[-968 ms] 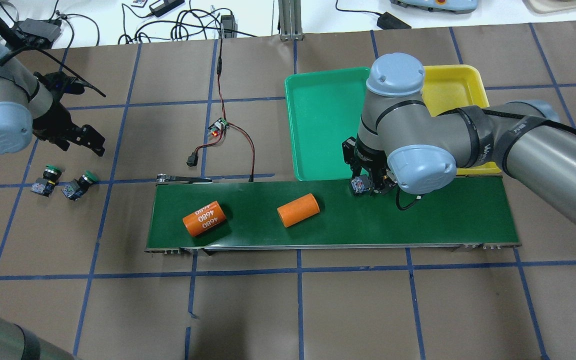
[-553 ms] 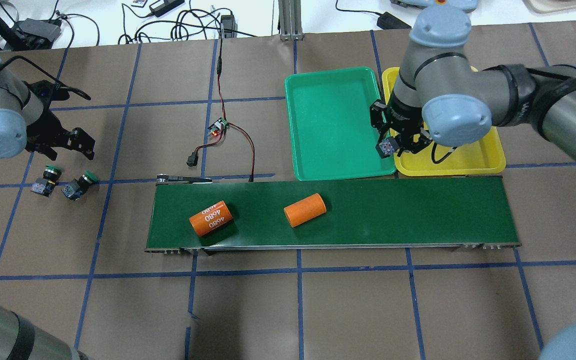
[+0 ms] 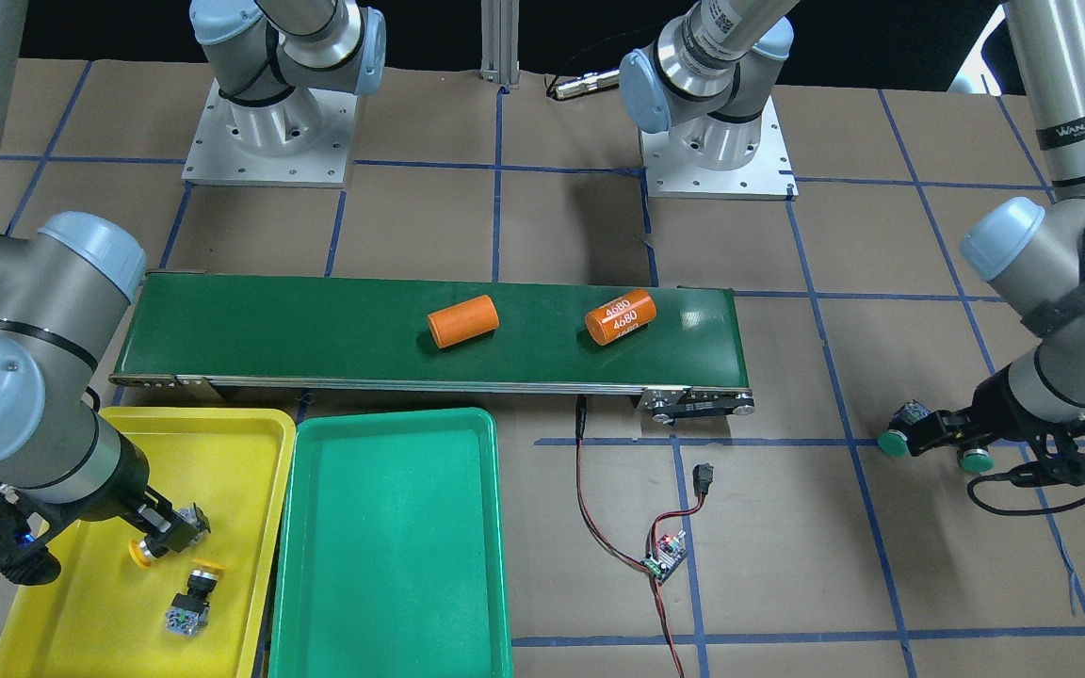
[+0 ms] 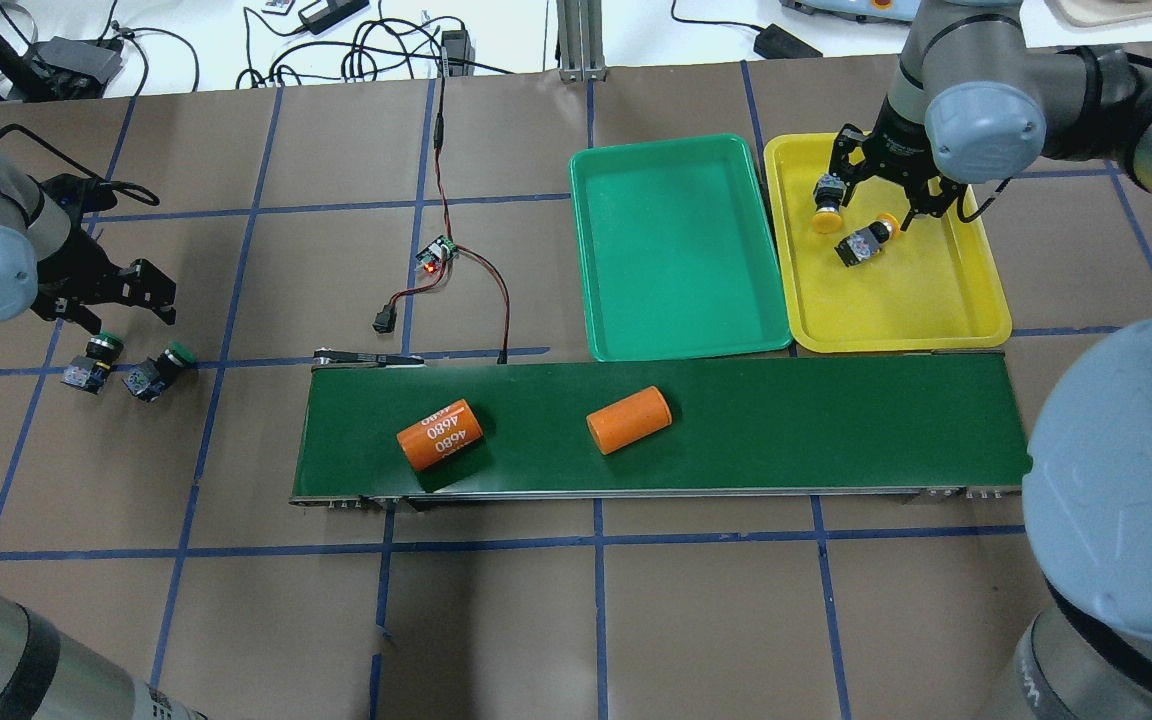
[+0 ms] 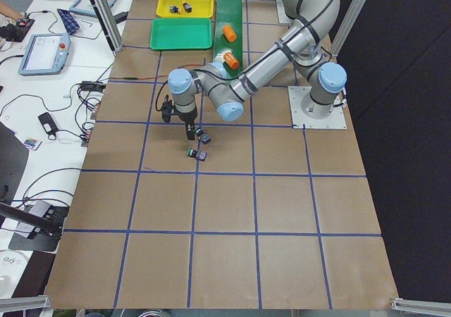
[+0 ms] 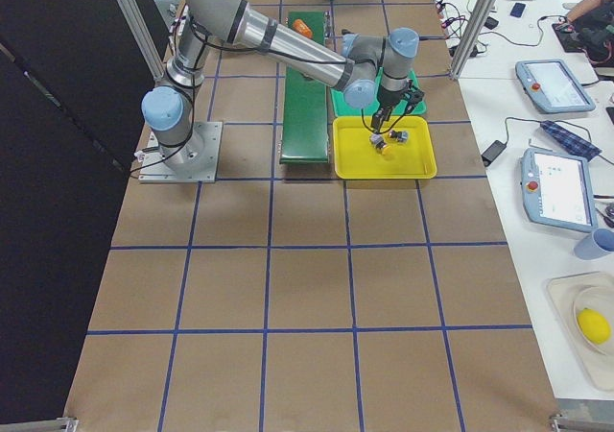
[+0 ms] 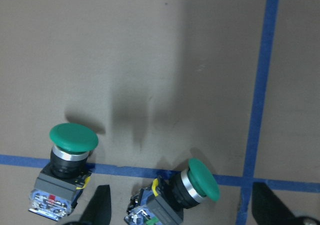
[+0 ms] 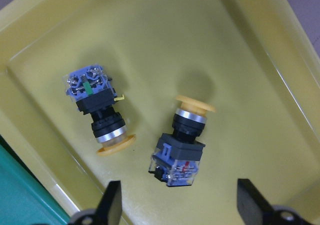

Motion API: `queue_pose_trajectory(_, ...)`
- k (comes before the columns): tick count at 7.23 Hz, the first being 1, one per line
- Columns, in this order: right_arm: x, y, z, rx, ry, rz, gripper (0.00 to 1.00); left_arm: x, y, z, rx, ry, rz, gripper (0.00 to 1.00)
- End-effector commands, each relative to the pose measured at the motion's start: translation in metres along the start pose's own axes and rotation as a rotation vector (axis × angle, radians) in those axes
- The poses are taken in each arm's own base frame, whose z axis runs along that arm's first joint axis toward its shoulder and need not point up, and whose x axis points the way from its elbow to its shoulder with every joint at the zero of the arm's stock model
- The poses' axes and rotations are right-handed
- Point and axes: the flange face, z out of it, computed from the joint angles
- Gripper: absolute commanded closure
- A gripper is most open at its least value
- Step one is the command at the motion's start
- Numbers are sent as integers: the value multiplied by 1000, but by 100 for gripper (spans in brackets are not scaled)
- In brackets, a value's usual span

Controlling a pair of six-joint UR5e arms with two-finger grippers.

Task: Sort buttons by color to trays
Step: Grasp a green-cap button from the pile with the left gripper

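Two yellow-capped buttons [image 8: 105,117] [image 8: 182,145] lie on their sides in the yellow tray [image 4: 916,295]. My right gripper [image 8: 180,185] hangs open just above them and holds nothing; it also shows in the overhead view [image 4: 876,200]. The green tray [image 4: 676,250] beside it holds nothing. Two green-capped buttons [image 7: 67,160] [image 7: 187,190] lie on the brown table at my far left. My left gripper [image 7: 181,197] is open just above them, its fingers on either side of the right-hand one. In the overhead view they [image 4: 96,358] [image 4: 161,368] lie just below the left gripper [image 4: 121,305].
A long dark-green conveyor belt [image 4: 816,420] runs in front of the trays and carries two orange cylinders [image 4: 439,435] [image 4: 628,420]. A small circuit board [image 4: 436,255] with red and black wires lies between the belt's left end and the green tray.
My right gripper carried a button from the belt's far edge over to the yellow tray and opened; the button now lies there. My left gripper moved down toward the green buttons. The cylinders shifted right.
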Motion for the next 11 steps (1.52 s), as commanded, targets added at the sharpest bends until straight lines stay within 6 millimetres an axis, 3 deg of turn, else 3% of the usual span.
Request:
queue_pose_trajectory(1, 7, 23, -50, -23, 12, -14, 0, -6, -40, -37, 48, -28, 14, 0)
queue_pose_trajectory(2, 7, 54, -107, 13, -10, -42, 0, -1, -36, -39, -38, 17, -49, 0)
queue_pose_trajectory(3, -5, 98, -154, 42, -25, -98, 0, -6, -34, -39, -45, -3, -257, 0)
queue_pose_trajectory(4, -12, 150, -203, 72, -44, -156, 0, -6, -30, -37, -64, -2, -280, 0)
queue_pose_trajectory(5, -25, 202, -227, 70, -39, -237, 0, 4, -11, -16, -115, 17, -273, 0)
queue_pose_trajectory(6, -46, 232, -220, 51, -18, -307, 0, 17, 17, 9, -142, 25, -275, 0)
queue_pose_trajectory(7, -49, 241, -211, 42, 3, -337, 0, 19, 23, 18, -34, 3, -278, 0)
queue_pose_trajectory(9, -39, 226, -219, 60, -40, -409, 0, -1, 30, 34, -29, 11, -311, 0)
queue_pose_trajectory(11, -37, 217, -205, 22, -16, -409, 0, 0, 40, 49, -62, 22, -316, 0)
